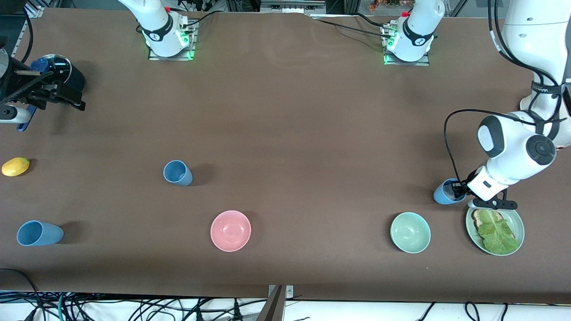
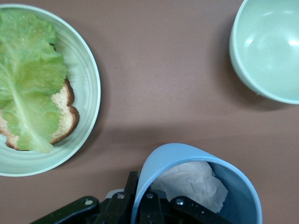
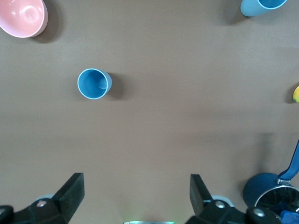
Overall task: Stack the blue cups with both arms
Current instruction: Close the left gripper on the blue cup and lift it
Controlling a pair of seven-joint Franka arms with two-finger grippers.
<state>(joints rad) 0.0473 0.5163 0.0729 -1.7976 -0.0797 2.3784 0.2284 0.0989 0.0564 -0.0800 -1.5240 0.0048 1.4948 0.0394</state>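
Note:
Three light-blue cups show. My left gripper [image 1: 459, 191] is shut on the rim of one cup [image 1: 445, 192] at the left arm's end, beside the plate. In the left wrist view one finger is inside and one outside the cup [image 2: 243, 196], which holds crumpled white paper [image 2: 191, 179]. A second cup [image 1: 178, 173] stands mid-table toward the right arm's end and shows in the right wrist view [image 3: 94, 84]. A third cup [image 1: 39, 233] stands nearer the front camera at that end [image 3: 261, 5]. My right gripper [image 1: 67, 96] [image 3: 135, 182] is open and empty, high beside the saucepan.
A green plate [image 1: 521, 225] with bread and lettuce lies under the left wrist [image 2: 91, 93]. A green bowl [image 1: 410, 232] [image 2: 271, 51] stands beside it and a pink bowl [image 1: 230, 230] [image 3: 21, 16] mid-table. A lemon [image 1: 15, 166] and a dark-blue saucepan [image 1: 67, 71] [image 3: 261, 186] sit at the right arm's end.

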